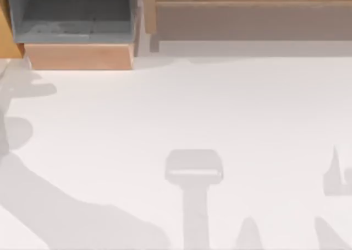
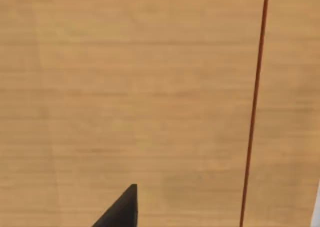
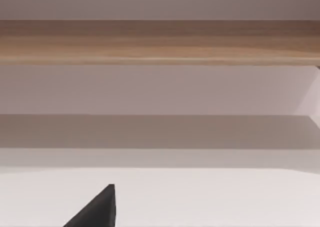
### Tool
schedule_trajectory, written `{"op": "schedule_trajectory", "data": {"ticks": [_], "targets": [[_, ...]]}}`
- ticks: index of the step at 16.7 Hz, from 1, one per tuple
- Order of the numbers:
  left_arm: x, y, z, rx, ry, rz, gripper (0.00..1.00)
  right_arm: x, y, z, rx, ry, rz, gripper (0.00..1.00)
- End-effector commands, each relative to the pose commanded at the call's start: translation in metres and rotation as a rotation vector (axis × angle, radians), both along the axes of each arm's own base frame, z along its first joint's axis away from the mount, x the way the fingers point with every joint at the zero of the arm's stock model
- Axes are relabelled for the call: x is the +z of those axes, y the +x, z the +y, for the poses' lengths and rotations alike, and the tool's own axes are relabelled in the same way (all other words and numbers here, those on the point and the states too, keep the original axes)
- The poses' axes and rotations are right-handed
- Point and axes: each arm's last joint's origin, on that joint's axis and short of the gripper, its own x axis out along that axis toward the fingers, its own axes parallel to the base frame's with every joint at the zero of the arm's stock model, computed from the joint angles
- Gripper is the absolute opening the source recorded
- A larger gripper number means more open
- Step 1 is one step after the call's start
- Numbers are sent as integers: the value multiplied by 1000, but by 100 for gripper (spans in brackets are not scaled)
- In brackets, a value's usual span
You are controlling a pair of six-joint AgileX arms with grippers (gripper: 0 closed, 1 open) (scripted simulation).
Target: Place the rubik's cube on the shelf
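Standing side by side: wooden box (image 1: pixel 77 56), grey inside, and shelf (image 1: pixel 253 2); hand states unclear.

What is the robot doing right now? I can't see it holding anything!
Nothing is being handled at this moment. The white table carries shadows of the arms. At its far edge stand a wooden box with a grey inside and the long wooden shelf. The left wrist view faces a wooden surface up close, with a dark fingertip at the edge. The right wrist view faces the shelf, again with one dark fingertip.
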Motion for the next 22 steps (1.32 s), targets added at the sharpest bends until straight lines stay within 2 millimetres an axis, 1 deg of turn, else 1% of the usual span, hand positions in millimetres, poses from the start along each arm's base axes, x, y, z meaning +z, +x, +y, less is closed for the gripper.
{"op": "schedule_trajectory", "data": {"ticks": [9, 10, 17, 18, 19, 20, 22], "targets": [[0, 0, 0, 0, 0, 0, 2, 0, 0, 0, 0, 0, 0, 100], [0, 0, 0, 0, 0, 0, 0, 0, 0, 0, 0, 0, 0, 100], [0, 0, 0, 0, 0, 0, 0, 0, 0, 0, 0, 0, 0, 100], [-5, -1, 1, 3, -13, 18, 0, 0, 0, 0, 0, 0, 0, 100], [-5, -2, 2, 4, -12, 17, 0, 0, 0, 0, 0, 0, 0, 100], [-4, -5, 3, 6, -10, 15, 0, 0, 0, 0, 0, 0, 0, 100], [-4, -18, 3, 6, -10, 16, 0, 0, 0, 0, 0, 0, 0, 100]]}}
